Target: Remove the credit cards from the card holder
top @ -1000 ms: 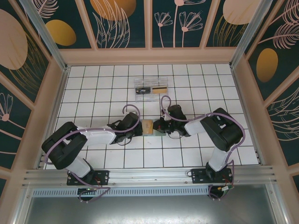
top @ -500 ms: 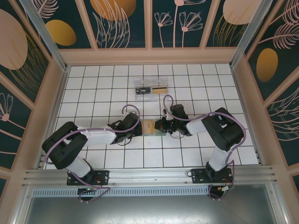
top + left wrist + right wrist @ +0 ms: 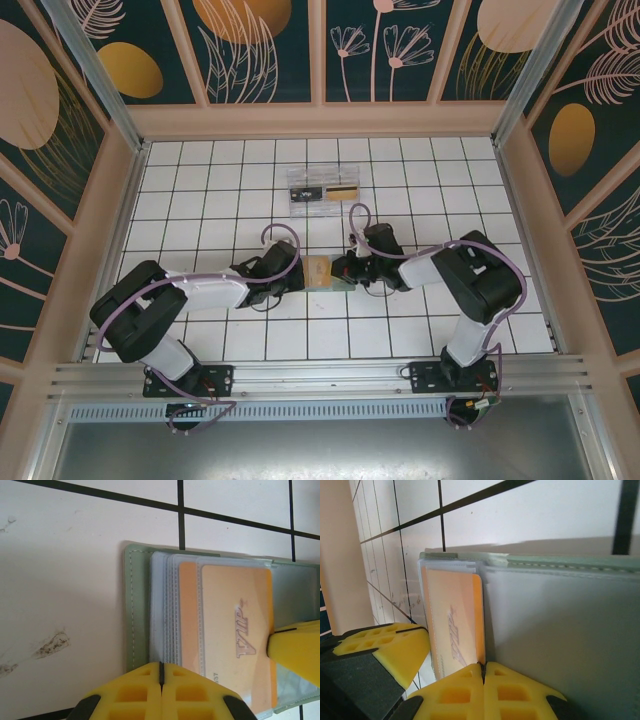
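- The card holder (image 3: pixel 318 271) lies flat near the middle of the white tiled table (image 3: pixel 200 190), caught between the two grippers; the left gripper (image 3: pixel 300 276) touches its left side and the right gripper (image 3: pixel 338 270) its right side.
- In the left wrist view the card holder (image 3: pixel 137 610) is pale green with a stitched border; it lies open, a stack of clear plastic sleeves fanned across it.
- An orange card (image 3: pixel 225 630) marked "VIP" sits in the top sleeve; its edges show through the plastic.
- The left gripper (image 3: pixel 161 677) is clenched on the holder's edge, its yellow pads pressed together over the green border and the sleeves.
- A yellow finger (image 3: pixel 297 650) of the right arm rests on the end of the orange card.
- In the right wrist view the right gripper (image 3: pixel 484 680) has its pads closed tight at the corner of the orange card (image 3: pixel 455 620); whether card or sleeve sits between them cannot be told.
- The green edge of the card holder (image 3: pixel 545 562) runs along the top of a frosted sleeve; a finger (image 3: pixel 385 647) of the left arm sits to the left.
- A clear tray (image 3: pixel 322 190) holding cards stands well apart, farther back on the table.
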Motion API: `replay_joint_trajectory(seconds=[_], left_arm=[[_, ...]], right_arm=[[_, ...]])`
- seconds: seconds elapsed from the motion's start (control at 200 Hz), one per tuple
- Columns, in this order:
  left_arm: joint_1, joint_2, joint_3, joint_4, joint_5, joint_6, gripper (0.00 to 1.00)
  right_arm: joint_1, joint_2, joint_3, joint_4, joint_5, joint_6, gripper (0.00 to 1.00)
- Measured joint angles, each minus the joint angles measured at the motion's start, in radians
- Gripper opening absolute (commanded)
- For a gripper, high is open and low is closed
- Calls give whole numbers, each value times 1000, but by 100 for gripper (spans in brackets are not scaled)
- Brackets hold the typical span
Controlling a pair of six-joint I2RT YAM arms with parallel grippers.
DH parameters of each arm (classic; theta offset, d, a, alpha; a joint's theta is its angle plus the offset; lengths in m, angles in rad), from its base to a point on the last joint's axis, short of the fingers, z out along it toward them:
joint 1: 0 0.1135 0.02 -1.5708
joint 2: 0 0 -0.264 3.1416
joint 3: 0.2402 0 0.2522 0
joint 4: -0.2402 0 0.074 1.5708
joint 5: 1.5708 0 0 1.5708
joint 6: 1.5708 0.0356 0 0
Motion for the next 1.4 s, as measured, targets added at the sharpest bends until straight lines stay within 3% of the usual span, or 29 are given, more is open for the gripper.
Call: replay_joint_trajectory(seconds=[0.325, 0.736, 1.401], left_arm=[[0, -68, 20, -8, 31, 21, 4], [0, 47, 75, 4, 63, 37, 1], [-6, 55, 69, 2, 30, 8, 0]], right_arm=[[7, 14, 17, -3, -1, 0, 0], [13, 21, 33, -18, 5, 0, 0], [-2, 6, 4, 1, 6, -8, 0]])
